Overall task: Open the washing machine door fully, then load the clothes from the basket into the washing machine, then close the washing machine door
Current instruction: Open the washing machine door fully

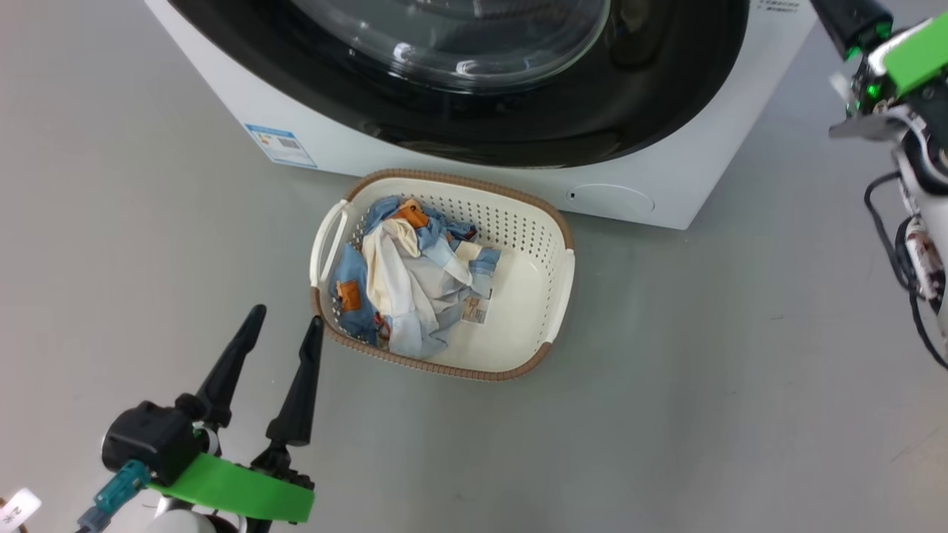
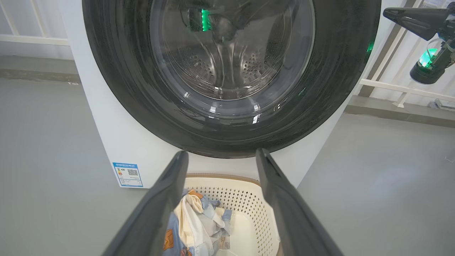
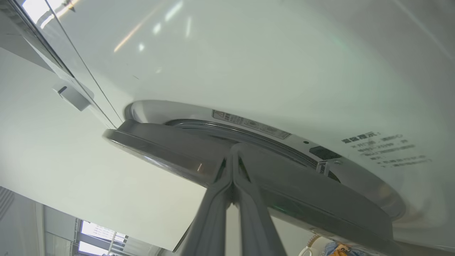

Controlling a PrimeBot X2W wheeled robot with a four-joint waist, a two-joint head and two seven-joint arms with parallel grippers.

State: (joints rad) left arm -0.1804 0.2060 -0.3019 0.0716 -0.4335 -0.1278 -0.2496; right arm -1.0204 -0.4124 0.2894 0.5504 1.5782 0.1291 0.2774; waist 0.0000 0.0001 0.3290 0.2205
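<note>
The left pincer (image 1: 287,314) is closest, its two long dark fingers spread wide with nothing between them, above the smooth grey floor (image 1: 703,385). Just ahead of its tips sits the small cream perforated plastic basket with a brown woven-look rim (image 1: 518,311). The soft light-blue bear-print clothes with cream pieces (image 1: 404,285) lie heaped in the half nearer this pincer. Beyond stands the big white boxy washing machine (image 1: 696,178). The right pincer (image 3: 233,149), fingers pressed together and empty, has its tips against the rim of the large round glossy black washing machine door (image 3: 170,144), which stands slightly off the white front
</note>
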